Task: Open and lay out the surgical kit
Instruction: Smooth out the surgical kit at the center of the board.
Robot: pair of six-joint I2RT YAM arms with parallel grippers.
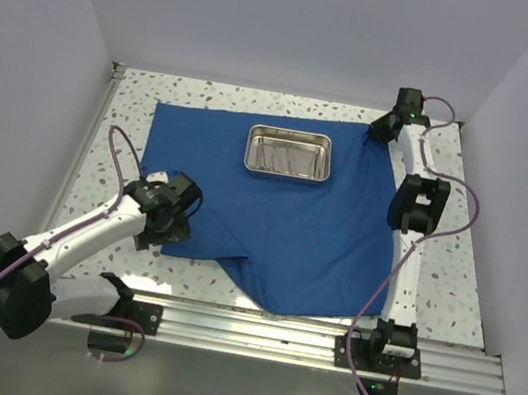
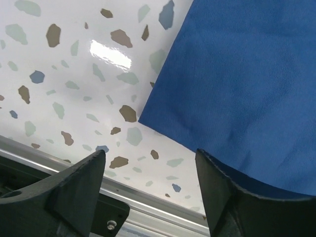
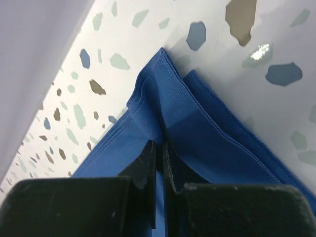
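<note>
Cloth is mostly spread flat across the counter. Tray is set on it near the middle of the far edge. Thin steel tools are seen inside the tray, not laid out yet. Right claw is clamped on a doubled fold of cloth at the far right corner. Left claw is held apart and empty, above a cloth corner towards the near left. A flap at the near edge is folded over. Judged remaining: flap to be flattened, tools to be lifted out and arranged.

Royal-blue cloth lies mostly spread, shiny steel tray holding thin instruments atop.
</note>
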